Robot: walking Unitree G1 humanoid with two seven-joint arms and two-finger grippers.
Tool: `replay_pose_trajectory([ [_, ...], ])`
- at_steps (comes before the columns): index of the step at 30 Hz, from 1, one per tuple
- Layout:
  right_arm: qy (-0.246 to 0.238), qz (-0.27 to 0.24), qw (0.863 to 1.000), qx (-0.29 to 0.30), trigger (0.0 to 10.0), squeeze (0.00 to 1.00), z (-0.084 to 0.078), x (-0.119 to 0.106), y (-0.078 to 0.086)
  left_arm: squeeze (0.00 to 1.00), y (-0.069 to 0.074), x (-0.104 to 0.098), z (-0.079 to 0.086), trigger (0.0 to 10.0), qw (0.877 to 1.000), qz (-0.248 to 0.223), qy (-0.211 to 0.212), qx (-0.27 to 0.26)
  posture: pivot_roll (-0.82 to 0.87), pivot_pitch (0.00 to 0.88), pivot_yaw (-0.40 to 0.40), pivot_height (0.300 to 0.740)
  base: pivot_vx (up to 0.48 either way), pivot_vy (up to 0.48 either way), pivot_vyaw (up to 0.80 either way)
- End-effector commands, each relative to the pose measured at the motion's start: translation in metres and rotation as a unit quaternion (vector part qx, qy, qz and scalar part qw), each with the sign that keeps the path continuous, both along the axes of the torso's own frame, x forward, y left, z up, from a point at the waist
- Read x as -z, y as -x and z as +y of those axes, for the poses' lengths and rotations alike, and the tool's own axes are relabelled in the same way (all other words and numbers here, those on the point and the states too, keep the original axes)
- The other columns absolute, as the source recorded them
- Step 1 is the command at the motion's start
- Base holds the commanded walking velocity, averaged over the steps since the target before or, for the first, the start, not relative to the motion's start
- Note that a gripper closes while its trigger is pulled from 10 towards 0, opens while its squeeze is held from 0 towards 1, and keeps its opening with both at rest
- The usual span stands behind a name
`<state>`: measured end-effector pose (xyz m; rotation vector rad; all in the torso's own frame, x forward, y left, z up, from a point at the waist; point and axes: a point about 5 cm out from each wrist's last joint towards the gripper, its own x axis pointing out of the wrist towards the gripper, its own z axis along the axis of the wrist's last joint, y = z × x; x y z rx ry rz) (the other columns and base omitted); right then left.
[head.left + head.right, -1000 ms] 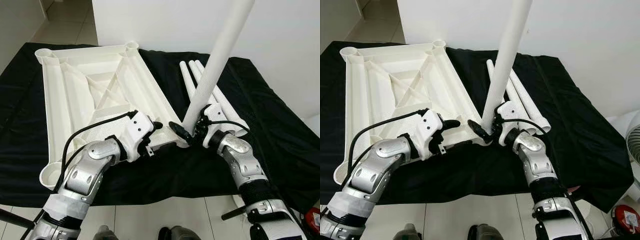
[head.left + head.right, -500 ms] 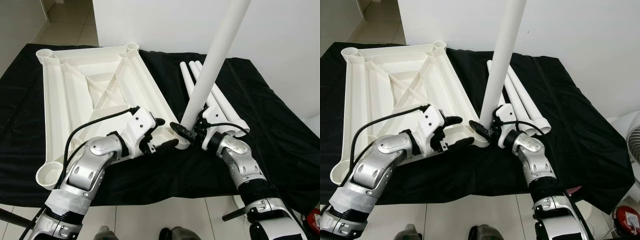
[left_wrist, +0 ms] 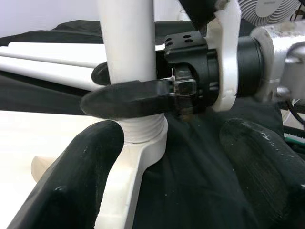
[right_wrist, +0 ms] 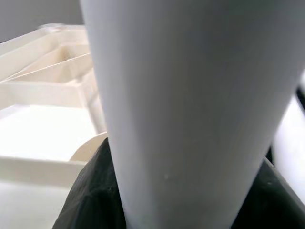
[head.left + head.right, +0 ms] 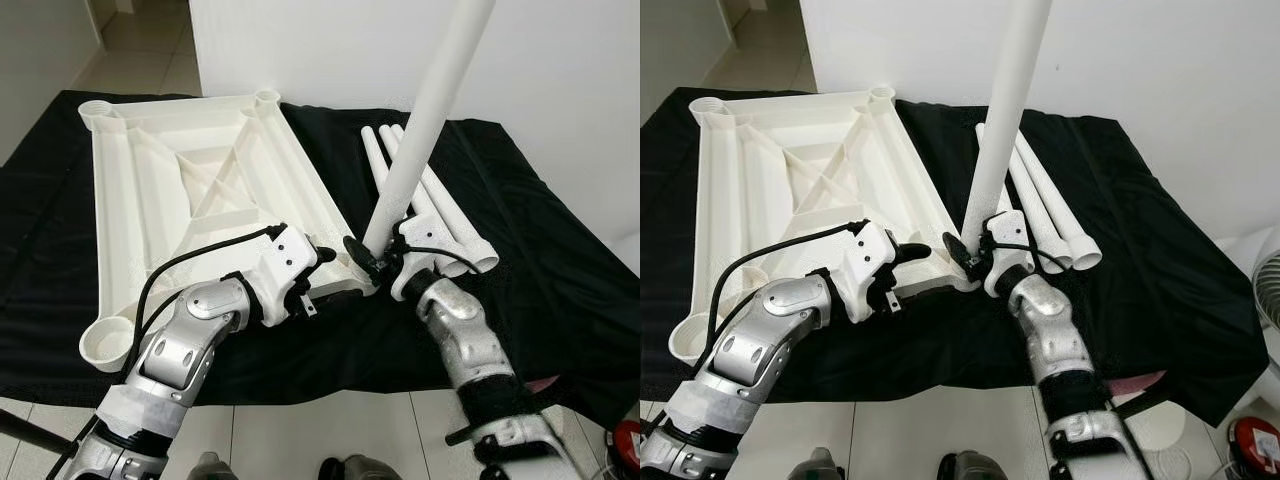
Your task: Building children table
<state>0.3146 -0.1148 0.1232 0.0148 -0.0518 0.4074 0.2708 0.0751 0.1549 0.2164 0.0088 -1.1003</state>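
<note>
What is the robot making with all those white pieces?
It is building a little table. The tabletop lies upside down on a black cloth. The right hand grips a white leg standing upright in the near corner socket. The left hand is open beside that corner. Three more legs lie waiting on the cloth beside it.

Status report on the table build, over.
Right gripper shut on the upright leg, threaded end at the tabletop's corner socket. Left gripper open beside that corner. Three spare legs lie alongside, clear.
</note>
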Motion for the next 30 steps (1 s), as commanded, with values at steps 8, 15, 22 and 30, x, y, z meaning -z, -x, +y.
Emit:
replay_pose_trajectory([
  [8, -0.02, 0.042, 0.989, 0.138, 10.0, 0.0, 0.009, 0.004, 0.003, 0.0, -0.004, -0.002, 0.008, 10.0, 1.0, -0.011, -0.002, -0.018, 0.13, 0.0, -0.081, 0.74, 0.0, 0.0, 0.0],
  [15, -0.037, 0.03, 0.992, 0.12, 10.0, 1.0, 0.011, -0.004, 0.005, 0.0, -0.006, -0.004, 0.007, 10.0, 1.0, -0.016, -0.002, -0.02, 0.12, 0.0, -0.084, 0.74, 0.0, 0.0, 0.0],
  [22, -0.041, 0.003, 0.993, 0.113, 10.0, 1.0, 0.006, -0.012, 0.006, 0.0, -0.006, -0.003, 0.007, 10.0, 1.0, -0.016, -0.001, -0.02, 0.12, 0.0, -0.085, 0.74, 0.0, 0.0, 0.0],
  [30, -0.004, -0.023, 1.0, 0.009, 10.0, 0.0, -0.006, -0.015, 0.011, 0.0, -0.005, -0.002, 0.006, 10.0, 1.0, -0.015, -0.001, -0.017, 0.12, 0.0, -0.086, 0.74, 0.0, 0.0, 0.0],
])
